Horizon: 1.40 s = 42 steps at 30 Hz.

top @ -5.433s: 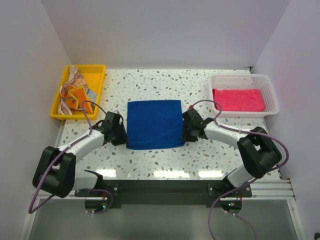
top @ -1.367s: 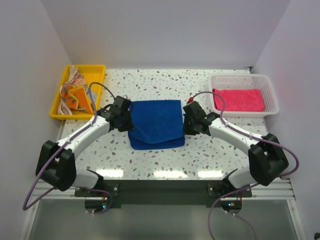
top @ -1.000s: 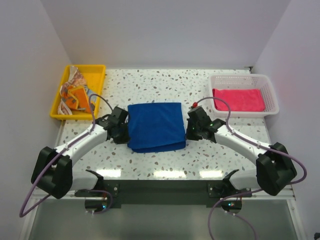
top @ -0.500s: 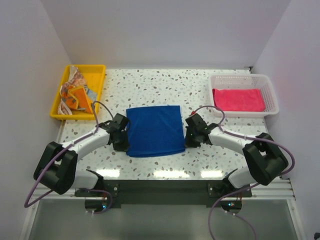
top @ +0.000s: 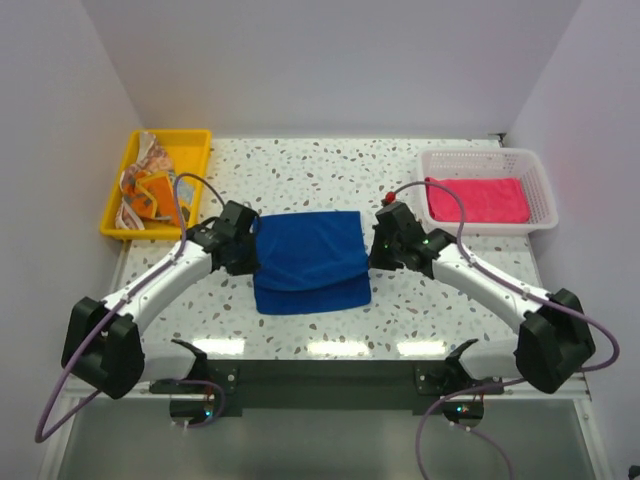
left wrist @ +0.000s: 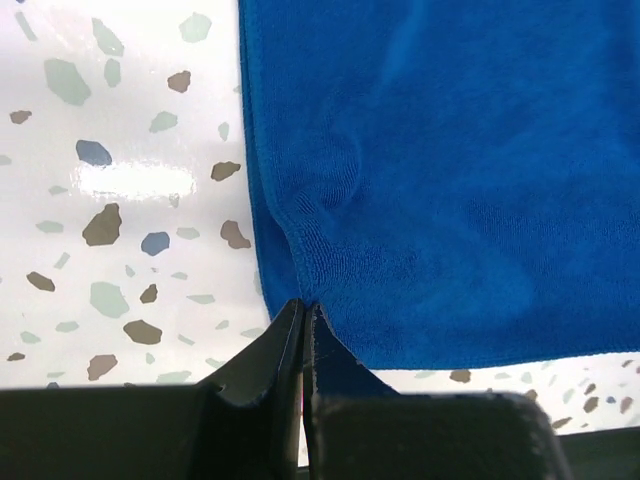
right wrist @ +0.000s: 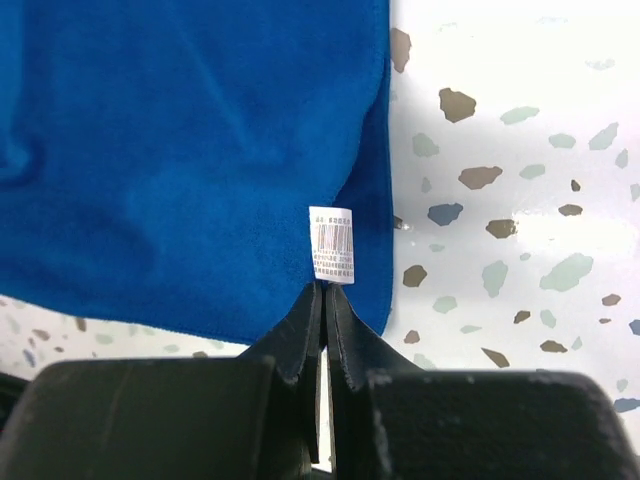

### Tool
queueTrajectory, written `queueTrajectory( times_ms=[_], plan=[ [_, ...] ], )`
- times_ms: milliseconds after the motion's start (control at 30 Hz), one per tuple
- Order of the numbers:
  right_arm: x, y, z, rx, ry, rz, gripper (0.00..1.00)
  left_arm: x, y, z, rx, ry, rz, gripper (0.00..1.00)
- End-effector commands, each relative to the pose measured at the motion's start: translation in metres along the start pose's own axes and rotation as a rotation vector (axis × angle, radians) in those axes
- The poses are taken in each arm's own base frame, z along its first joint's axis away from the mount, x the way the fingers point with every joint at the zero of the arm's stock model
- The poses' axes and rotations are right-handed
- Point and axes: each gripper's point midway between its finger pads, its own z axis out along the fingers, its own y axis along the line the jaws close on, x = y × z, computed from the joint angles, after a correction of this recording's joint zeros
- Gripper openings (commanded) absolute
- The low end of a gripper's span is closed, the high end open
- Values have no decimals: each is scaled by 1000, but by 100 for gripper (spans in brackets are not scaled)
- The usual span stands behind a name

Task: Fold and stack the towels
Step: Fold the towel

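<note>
Arms angled inward, flanking the blue towel [top: 310,262].
Left gripper [left wrist: 303,305] and right gripper [right wrist: 325,287] clamp its side edges.

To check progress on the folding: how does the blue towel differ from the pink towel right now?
The blue towel lies on the table; the pink towel lies in the white basket. The left tool and right tool pinch the blue towel's side edges; nothing touches the pink towel. The blue towel shows overlapping layers; the pink towel looks flat. Both are plain, one-colour cloths.
</note>
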Motion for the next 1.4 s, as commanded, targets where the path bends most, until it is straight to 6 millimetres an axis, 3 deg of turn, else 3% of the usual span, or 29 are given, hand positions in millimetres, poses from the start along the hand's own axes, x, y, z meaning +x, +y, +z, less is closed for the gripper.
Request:
queueTrajectory(
  times_ms=[0,167,367,600,800,967,1133,1167,1267,1367],
  plan=[
    [2,-6,-22,12,1,-12,0,-2,0,-25,14,-12,14,0],
    [27,-3,-32,-62,46,15,0,21,0,-27,64,33,-2,0],
    [71,-27,-1,-14,150,46,0,76,15,7,64,171,-10,0],
    [87,-36,28,21,191,43,0,94,27,31,21,205,-10,0],
    [98,-41,33,46,225,26,2,110,29,37,23,237,-9,0],
    [96,-43,26,52,215,17,20,110,23,25,59,223,-30,11],
    [77,-40,2,52,158,-20,40,107,11,5,135,207,-50,40],
    [71,-39,-3,59,146,-29,41,105,8,-1,153,193,-53,47],
    [57,-33,-17,43,104,-53,43,97,4,-15,173,166,-59,55],
    [45,-18,-22,-2,75,-77,42,83,-3,-30,192,127,-62,56]
  ],
)
